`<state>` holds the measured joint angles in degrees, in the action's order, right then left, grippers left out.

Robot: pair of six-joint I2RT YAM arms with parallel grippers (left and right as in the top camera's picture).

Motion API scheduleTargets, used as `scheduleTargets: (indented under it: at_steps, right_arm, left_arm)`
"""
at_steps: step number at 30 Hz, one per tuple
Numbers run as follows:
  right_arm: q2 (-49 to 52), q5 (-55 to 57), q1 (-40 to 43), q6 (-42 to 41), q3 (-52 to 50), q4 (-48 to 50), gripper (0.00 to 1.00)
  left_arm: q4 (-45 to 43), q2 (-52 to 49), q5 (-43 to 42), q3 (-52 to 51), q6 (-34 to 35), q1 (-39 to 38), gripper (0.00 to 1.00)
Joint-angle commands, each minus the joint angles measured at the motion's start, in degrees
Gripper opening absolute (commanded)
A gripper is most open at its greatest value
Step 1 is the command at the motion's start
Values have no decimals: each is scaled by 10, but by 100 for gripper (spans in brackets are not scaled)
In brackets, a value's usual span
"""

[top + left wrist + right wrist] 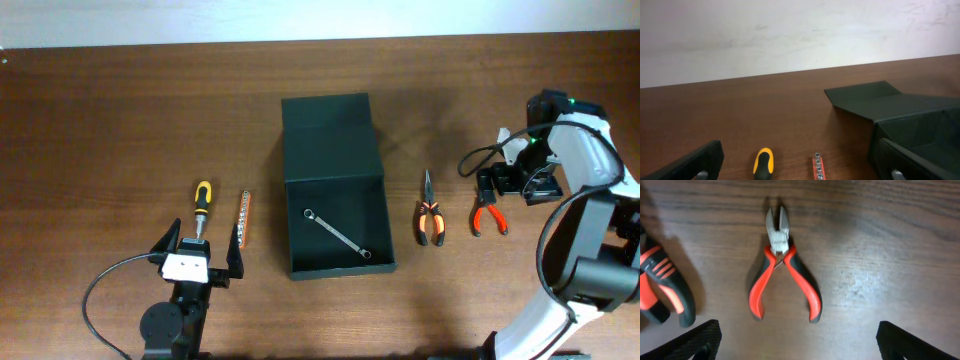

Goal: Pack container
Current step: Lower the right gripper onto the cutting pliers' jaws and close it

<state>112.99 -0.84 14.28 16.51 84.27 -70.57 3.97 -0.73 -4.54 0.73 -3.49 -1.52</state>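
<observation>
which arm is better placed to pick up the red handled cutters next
Right. The right gripper, open, hangs directly over the cutters; the left gripper sits beyond the container, by the screwdriver.

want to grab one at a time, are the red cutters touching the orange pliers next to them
Apart. The right wrist view shows bare wood between the red cutters and the orange pliers.

This looks like a robotics lab: a left arm (185, 300) and a right arm (590, 160) stand at a wood table (100, 110) before a plain white wall (790, 35). Hand tools lie set out in a row: screwdriver (201, 205), bit strip (245, 217), pliers (430, 215), cutters (488, 217).
</observation>
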Motion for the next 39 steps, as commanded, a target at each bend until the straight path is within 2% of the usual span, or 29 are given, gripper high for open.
scheduleTargets:
  at_steps: [1,6,11,39]
  right_arm:
    - [14,8,-5,-10,-5,8,99]
    - [17,2,-5,-10,-5,28,99]
    - [18,-55,-5,-10,-8,73,99]
    - [18,-47,-4,-7,-102,134,99]
  left_arm:
    - [2,4,-4,-2,-7,3,99]
    - [2,4,-4,-2,-7,3,99]
    - [2,4,-4,-2,-7,3,99]
    - [2,4,-4,-2,-7,3,99]
